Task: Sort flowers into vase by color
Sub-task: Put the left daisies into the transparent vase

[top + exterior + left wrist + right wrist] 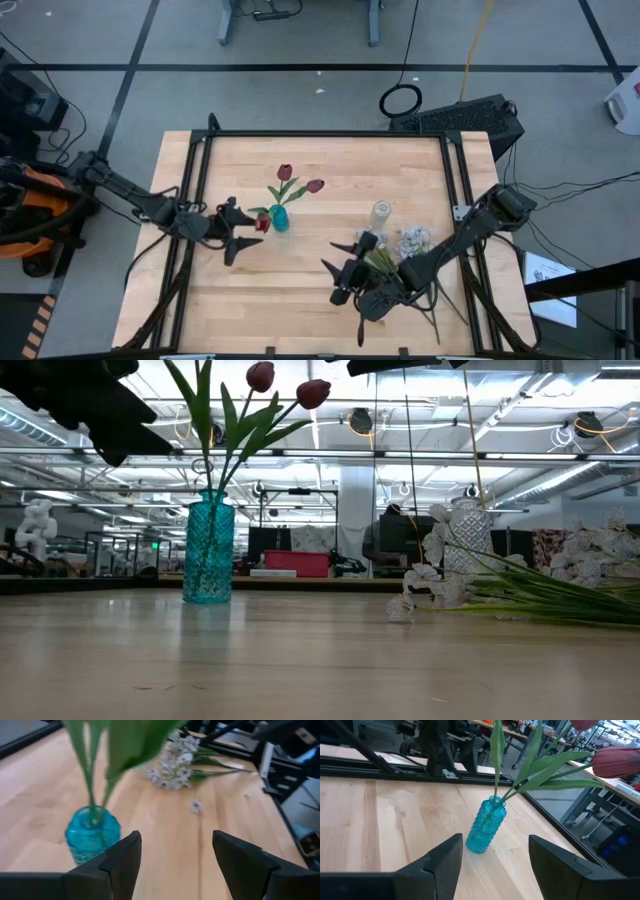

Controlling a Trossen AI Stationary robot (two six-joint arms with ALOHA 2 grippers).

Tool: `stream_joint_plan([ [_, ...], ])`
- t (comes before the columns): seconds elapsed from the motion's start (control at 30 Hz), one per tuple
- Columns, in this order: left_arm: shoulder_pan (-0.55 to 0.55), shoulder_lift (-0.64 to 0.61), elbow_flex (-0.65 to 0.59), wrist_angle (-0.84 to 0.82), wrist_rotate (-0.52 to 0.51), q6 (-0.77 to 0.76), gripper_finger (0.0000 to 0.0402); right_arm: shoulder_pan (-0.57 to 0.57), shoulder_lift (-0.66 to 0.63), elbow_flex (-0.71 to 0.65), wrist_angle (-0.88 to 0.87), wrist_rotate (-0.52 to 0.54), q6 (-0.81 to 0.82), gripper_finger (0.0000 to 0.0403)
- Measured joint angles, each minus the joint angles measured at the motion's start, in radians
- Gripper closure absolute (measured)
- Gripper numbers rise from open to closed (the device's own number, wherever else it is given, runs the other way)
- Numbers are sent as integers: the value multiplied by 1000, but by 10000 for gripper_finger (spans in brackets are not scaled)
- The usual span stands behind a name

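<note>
A butcher-block table is lying inside a black metal frame on a gray floor. Past the table's edge at 1 o'clock, a black case is sitting, with a coiled black cable lying just beside it and a yellow cable running away across the floor. At 9 o'clock, orange equipment is standing. At 4 o'clock, a printed sheet is lying.

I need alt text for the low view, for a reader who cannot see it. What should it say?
A teal vase stands upright on the table, holding red tulips. To the right, white flowers lie on the table in front of a clear vase.
</note>
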Motion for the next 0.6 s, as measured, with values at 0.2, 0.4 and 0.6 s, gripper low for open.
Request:
stream_joint_plan([
  [0.2,-85,0,0,1,4,-27,183,32,-1,0,-107,-1,63,186],
  [0.4,-178,0,0,6,-41,-27,241,56,-55,0,-251,-112,176,188],
  [0.6,-234,1,0,15,-83,-27,298,70,-152,0,-424,-344,290,205],
])
